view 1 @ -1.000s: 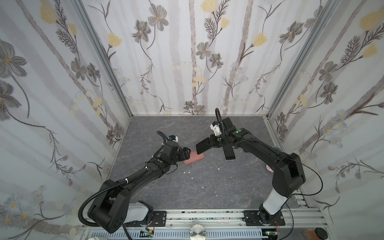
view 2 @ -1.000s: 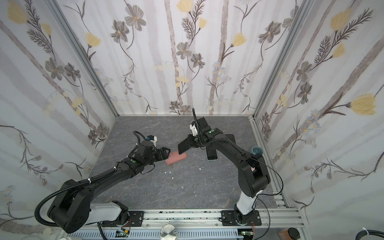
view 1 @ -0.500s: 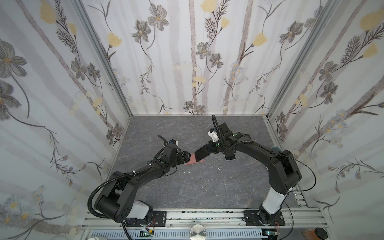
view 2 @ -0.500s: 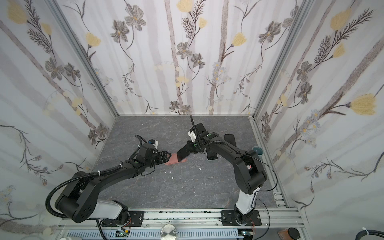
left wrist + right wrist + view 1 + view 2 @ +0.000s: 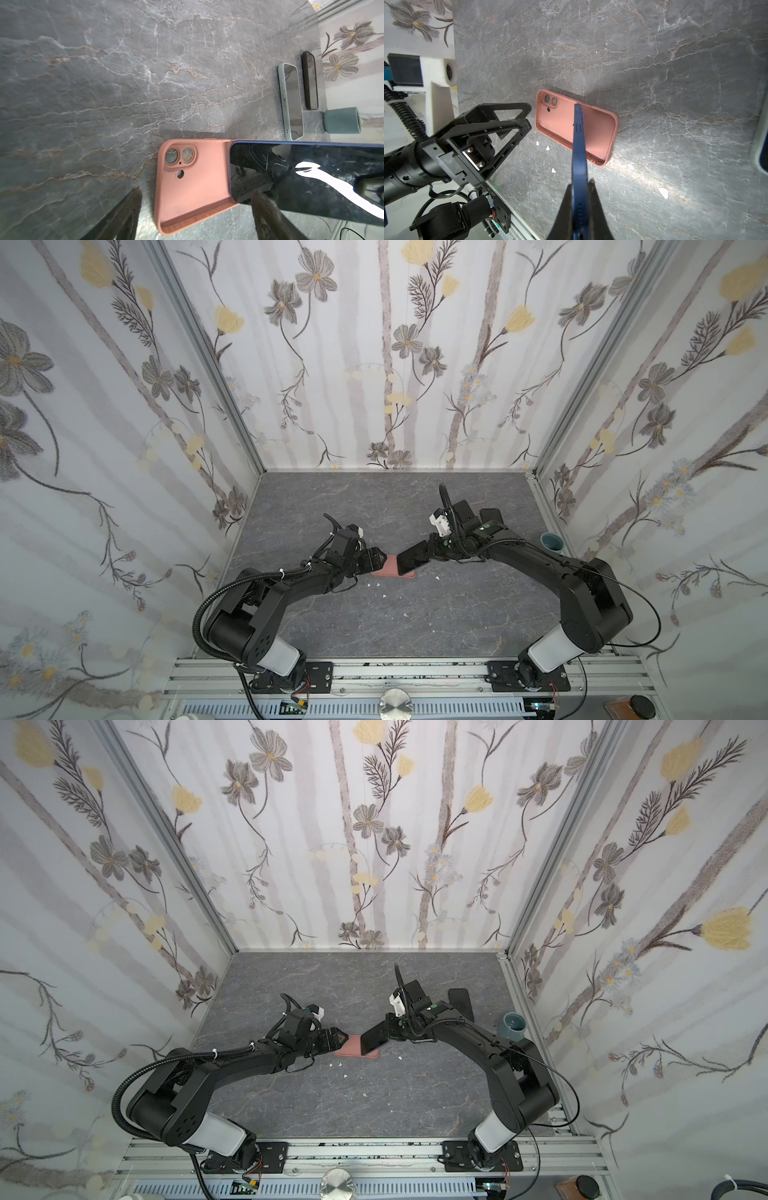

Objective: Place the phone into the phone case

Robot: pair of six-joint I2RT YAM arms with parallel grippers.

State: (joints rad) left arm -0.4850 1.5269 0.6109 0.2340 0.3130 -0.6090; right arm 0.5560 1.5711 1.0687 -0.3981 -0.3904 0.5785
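Right tool (image 5: 579, 187) is clamping a slim, glossy blue phone (image 5: 578, 141) over the matte salmon case (image 5: 558, 122); left tool (image 5: 528, 115) is gaping open beside it.

In the left wrist view the phone (image 5: 301, 176) runs off the edge, covering part of the case (image 5: 197, 187).

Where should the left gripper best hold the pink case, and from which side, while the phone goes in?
Probably the camera-hole end of the pink case, across its two long walls, coming low from the side where the left gripper stands open. The case lies flat, open face up, and the blue phone, held tilted in the right gripper, hangs over the other end.
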